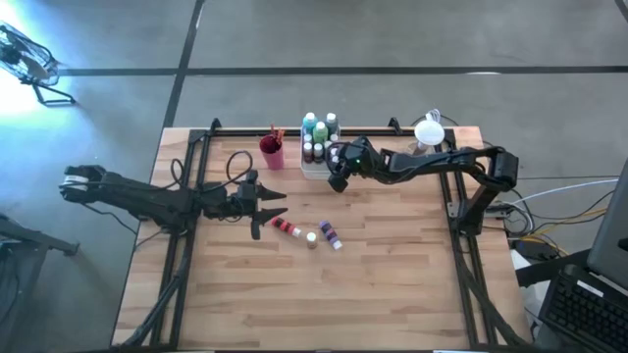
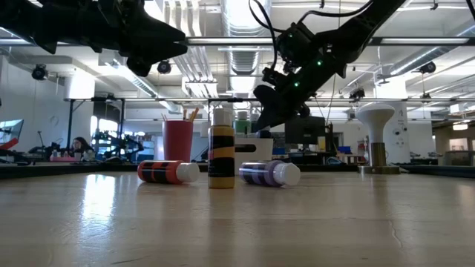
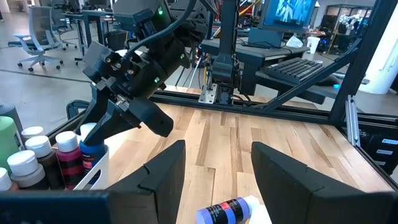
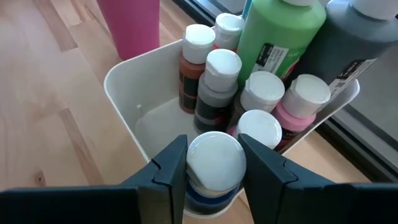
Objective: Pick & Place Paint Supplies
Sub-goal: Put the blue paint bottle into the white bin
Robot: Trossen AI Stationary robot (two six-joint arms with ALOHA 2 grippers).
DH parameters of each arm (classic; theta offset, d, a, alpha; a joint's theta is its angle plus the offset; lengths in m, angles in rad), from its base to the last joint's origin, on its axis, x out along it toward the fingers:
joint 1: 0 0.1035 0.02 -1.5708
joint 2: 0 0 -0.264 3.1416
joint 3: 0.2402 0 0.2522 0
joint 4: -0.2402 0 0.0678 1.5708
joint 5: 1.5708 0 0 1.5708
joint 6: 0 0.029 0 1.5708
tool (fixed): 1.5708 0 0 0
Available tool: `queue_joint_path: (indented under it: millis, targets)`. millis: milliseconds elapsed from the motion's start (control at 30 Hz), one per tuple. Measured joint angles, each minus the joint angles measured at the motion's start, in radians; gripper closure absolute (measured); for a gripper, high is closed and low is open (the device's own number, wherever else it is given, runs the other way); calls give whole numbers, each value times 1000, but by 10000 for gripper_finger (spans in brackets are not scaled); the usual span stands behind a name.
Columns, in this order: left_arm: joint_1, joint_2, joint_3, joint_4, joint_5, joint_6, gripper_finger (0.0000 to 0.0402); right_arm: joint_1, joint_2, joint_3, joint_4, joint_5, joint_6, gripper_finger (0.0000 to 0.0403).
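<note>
My right gripper [image 4: 213,149] is shut on a blue paint bottle [image 3: 92,149] with a white cap, over a corner of the translucent white tray [image 4: 118,74]. The tray holds several upright bottles, among them green [image 4: 280,37] and grey ones. My left gripper [image 1: 270,211] hovers open above the table's middle. Close by it, a red bottle [image 2: 167,171] and a purple bottle [image 2: 269,173] lie on their sides, and an ochre bottle [image 2: 221,157] stands upright between them. Brushes stand in the magenta cup [image 1: 272,154]. My right gripper pinches the blue bottle between its two fingers at the white cap [image 4: 214,163] and the neck just under it. The fingers come from above, slanting down. The bottle hangs upright below them, its blue body [image 3: 91,152] down behind the tray's wall; whether it stands on the tray's floor, I cannot tell.
A white mushroom-shaped object [image 1: 429,132] stands near the table's far right corner. Black frame rails [image 1: 186,186] run along both sides. The near half of the wooden table [image 1: 324,304] gives free room. A person sits far off in the room [image 2: 78,146].
</note>
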Motion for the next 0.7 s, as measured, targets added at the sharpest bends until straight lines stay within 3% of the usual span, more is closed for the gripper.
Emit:
queue_joint_path:
  millis: [333, 567, 700]
  targets:
    - [0, 0, 0, 3, 0, 0, 212, -10, 1, -4, 5, -4, 8, 290]
    - [0, 0, 0, 3, 0, 0, 212, -11, 3, -6, -2, -5, 7, 244]
    - [0, 0, 0, 4, 0, 0, 212, -10, 3, -6, -2, -5, 5, 243]
